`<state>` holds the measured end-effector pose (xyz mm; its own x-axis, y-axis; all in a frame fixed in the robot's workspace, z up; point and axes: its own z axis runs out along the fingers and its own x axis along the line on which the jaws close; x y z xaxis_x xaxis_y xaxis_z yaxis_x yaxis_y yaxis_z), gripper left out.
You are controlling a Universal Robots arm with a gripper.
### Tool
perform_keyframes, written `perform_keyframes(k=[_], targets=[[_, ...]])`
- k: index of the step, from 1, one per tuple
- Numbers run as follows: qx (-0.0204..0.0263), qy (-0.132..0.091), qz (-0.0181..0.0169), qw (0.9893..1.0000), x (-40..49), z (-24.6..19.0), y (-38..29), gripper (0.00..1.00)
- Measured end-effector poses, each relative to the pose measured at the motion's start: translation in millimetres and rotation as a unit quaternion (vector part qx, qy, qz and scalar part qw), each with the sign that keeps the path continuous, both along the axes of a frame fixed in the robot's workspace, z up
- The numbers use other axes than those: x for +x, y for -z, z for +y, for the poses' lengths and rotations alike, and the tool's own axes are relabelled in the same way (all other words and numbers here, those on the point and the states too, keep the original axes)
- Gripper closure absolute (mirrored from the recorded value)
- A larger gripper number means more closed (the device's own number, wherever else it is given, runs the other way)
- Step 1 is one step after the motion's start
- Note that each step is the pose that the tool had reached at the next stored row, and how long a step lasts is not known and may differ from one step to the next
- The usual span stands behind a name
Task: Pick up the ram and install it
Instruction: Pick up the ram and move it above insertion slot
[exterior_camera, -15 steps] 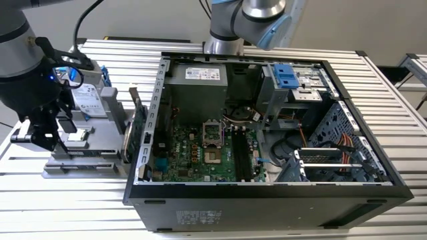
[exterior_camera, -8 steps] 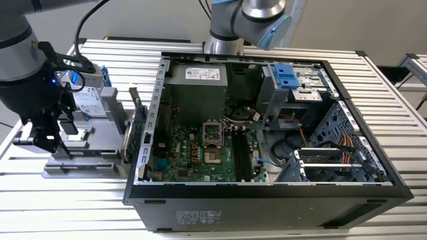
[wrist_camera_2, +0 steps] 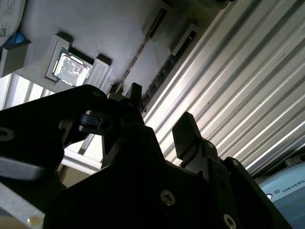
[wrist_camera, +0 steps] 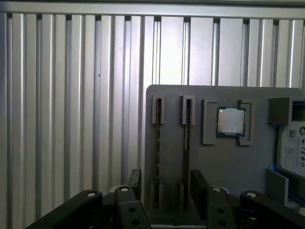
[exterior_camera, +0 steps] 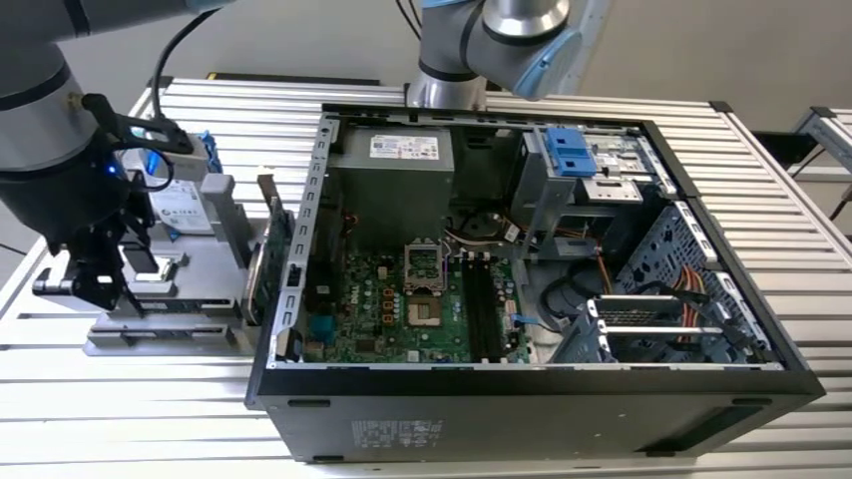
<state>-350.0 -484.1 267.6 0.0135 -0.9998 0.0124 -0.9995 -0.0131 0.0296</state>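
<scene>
Ram (wrist_camera: 187, 143) sits on edge in the tray (wrist_camera: 228, 167), another stick (wrist_camera: 157, 143) just beside. Gripper (wrist_camera: 167, 174) hangs above, wide open and empty; off-centre, it could clamp both.

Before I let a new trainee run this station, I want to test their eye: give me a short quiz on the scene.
1. True or false: the tool grips the ram.
2. What lies in the gray holder beside the ram slots? A) processor chip; B) fan; C) screwdriver.
3. Is the computer case open or closed?
Key: 1 false, the tool is open and empty; 2 A; 3 open.
</scene>
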Motion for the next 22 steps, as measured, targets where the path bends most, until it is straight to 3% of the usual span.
perform_keyframes(k=[22], targets=[[0.0000, 0.001, -0.0001, 1.0000, 1.1, -1.5, 21.0, 0.00]])
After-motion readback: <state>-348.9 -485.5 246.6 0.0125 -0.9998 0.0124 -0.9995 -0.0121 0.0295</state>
